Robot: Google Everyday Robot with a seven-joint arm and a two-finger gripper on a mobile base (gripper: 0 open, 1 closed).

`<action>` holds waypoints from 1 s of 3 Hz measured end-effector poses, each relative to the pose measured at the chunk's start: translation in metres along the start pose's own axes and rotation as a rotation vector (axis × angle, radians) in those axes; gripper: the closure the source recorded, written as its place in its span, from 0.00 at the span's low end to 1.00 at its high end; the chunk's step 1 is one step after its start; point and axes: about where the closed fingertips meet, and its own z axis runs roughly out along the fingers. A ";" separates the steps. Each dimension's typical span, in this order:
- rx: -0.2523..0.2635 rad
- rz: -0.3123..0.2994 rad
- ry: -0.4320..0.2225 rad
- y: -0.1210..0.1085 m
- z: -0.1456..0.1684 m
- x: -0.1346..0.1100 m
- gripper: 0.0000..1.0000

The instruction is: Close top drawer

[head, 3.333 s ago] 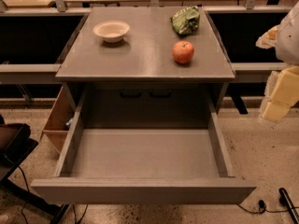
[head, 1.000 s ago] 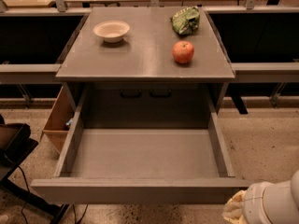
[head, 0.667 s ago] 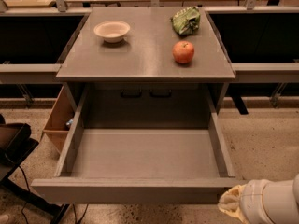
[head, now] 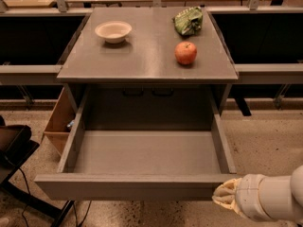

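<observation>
Standing almost fully pulled out and empty beneath the cabinet top [head: 142, 56], the top drawer [head: 128, 187] had most of its closing travel left. The gripper [head: 223, 197] lay at lower right, against or just beside the drawer front's right end, but contact was unconfirmed. It was pressed together.

The gripper [head: 226, 197] is at lower right, at the right end of the top drawer [head: 132, 186] front panel; contact cannot be confirmed. Its arm [head: 279, 200] is cut off by the right and bottom edges. A cardboard box [head: 57, 122] left of the drawer is partly hidden by the drawer's side wall. A dark object [head: 12, 145] is cut off at the left edge and unidentifiable. The contents of the green packet [head: 188, 21] on the counter [head: 142, 60] are indeterminate.
</observation>
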 end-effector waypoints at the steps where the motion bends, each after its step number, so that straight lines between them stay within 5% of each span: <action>1: 0.005 -0.008 -0.022 -0.008 0.020 -0.005 1.00; 3: 0.007 -0.019 -0.084 -0.021 0.047 -0.015 1.00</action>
